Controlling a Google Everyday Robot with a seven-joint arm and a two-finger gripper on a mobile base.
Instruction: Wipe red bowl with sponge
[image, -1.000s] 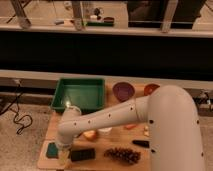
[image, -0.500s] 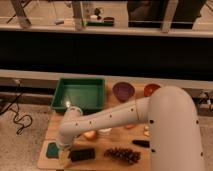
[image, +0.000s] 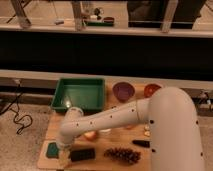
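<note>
Gripper (image: 64, 156) low over tabletop (image: 44, 163) front-left corner, between green sponge (image: 52, 149) and dark block (image: 82, 154); grip state cannot tell. Red bowl (image: 151, 90) well apart, back right.

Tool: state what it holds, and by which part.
Cannot be told. The tool sits low at the table's near corner, between the sponge and a dark block; no hold shows.

White arm (image: 115, 117) w/ small black dots; its pale gripper (image: 62, 158) is at front-left of the tan wood table (image: 54, 131), just beside a teal sponge (image: 52, 149). Green tray (image: 80, 95), purple bowl (image: 123, 91), red bowl (image: 151, 90) w/ orange tint. Black block (image: 82, 154) & dark reddish-brown cluster (image: 123, 155) nr the front edge.
</note>
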